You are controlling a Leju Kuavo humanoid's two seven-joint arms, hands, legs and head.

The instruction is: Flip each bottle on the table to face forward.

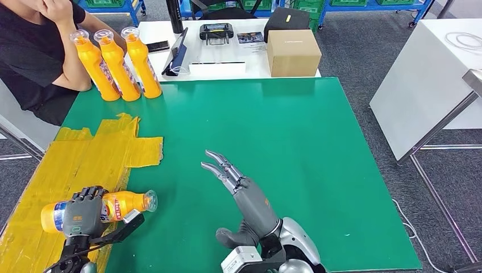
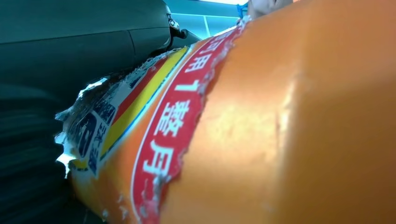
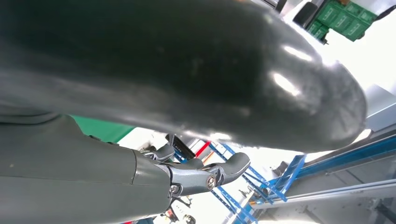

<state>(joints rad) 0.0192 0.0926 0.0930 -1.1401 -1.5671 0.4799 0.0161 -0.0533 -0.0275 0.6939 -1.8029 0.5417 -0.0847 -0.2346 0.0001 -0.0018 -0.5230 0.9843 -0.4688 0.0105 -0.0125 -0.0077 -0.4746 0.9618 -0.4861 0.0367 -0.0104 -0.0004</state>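
On the green worktop [image 1: 295, 131], near its yellow-taped corner, the left hand [image 1: 82, 210] has its fingers clamped on a lying orange plastic juice bottle [image 1: 128, 203], seemingly full. Three matching orange bottles [image 1: 116, 60] stand at the far edge, apparently done; this one looks last. The right hand [image 1: 241, 190] hovers empty, fingers apart.

The robot's left hand [image 1: 84, 210] is dark grey with stubby segmented fingers and a black bracket at its four o'clock. Its right hand [image 1: 241, 190] has slim silver-grey fingers [image 3: 205, 175] with small screws at the hinges, a matte grey palm, a thick thumb, and a glossy silver wrist shell at five o'clock.
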